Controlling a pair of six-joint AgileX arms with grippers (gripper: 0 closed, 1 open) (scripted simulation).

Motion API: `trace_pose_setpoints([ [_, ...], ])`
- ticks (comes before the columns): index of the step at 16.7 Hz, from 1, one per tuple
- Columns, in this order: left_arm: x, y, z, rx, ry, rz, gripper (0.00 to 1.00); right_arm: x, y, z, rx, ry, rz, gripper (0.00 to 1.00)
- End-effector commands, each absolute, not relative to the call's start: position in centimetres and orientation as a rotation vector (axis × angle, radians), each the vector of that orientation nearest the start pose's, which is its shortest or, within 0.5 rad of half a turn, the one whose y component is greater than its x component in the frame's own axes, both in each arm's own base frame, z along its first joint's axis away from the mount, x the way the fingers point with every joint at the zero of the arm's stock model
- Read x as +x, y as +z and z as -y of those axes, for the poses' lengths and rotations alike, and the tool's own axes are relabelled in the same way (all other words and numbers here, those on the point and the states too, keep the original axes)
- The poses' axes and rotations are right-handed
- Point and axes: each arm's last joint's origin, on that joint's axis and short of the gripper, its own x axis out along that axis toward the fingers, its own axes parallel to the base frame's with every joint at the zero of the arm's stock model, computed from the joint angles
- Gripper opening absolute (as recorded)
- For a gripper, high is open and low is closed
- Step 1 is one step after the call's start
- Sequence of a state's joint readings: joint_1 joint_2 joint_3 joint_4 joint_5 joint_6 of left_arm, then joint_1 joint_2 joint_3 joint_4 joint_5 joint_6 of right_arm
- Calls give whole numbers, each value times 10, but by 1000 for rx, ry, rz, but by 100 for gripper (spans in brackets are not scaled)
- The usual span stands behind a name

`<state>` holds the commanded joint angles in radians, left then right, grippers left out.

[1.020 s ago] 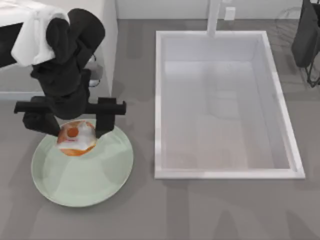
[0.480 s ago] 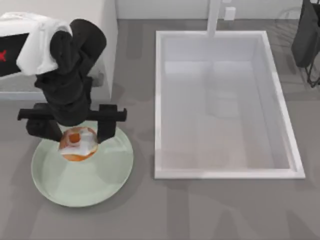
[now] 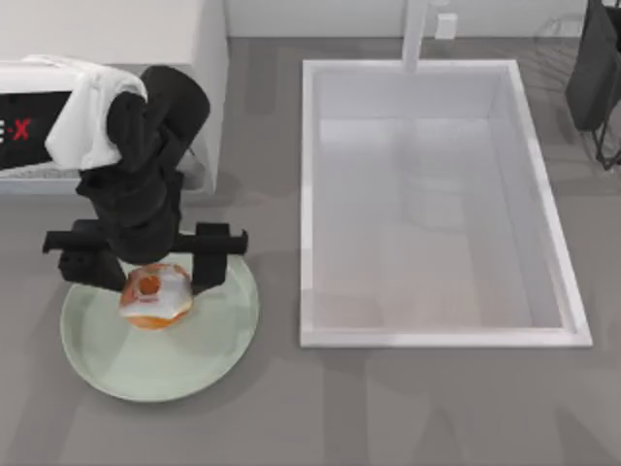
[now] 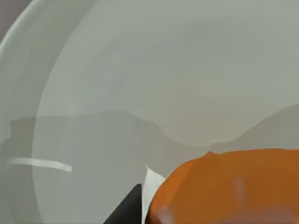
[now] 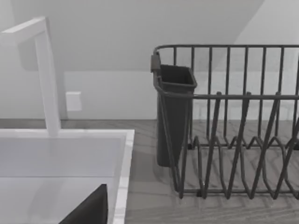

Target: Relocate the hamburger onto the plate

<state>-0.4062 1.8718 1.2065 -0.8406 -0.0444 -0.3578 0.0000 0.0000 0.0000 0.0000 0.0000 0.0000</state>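
- The left gripper [image 3: 153,282] sits in the left-centre of the top view, its two dark fingers standing on either side of the hamburger [image 3: 155,295] and apparently pressed against it; I judge it closed on the bun.
- The hamburger lies over the upper part of the plate [image 3: 160,374], inside the rim, in the lower left of the top view.
- Whether the hamburger already rests on the plate's surface or hangs just above it cannot be told from overhead.
- Progress, as I judge it: the carry is done and the item is over its target; what is left is to let go and lift the arm away.
- The left wrist view adds the close look: the orange bun [image 4: 233,186] low in the frame, with the pale plate [image 4: 140,70] spreading beneath and beyond it.
- The right wrist view gives a closer look at a dark dish rack [image 5: 233,140], a white faucet [image 5: 46,79] and the sink's rim [image 5: 124,177].
- The right arm is outside the top view.
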Motion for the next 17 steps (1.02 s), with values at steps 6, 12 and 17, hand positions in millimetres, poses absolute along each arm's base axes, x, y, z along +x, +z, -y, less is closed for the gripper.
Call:
trace_pose_setpoints([
  [6,314,149,131,46,-18,-1494,38,106,160,1,0,0,0,100],
  [12,314,149,131,46,-18,-1494,83,106,160,1,0,0,0,100],
  [17,314,149,131,46,-18,-1494,100,106,160,1,0,0,0,100],
])
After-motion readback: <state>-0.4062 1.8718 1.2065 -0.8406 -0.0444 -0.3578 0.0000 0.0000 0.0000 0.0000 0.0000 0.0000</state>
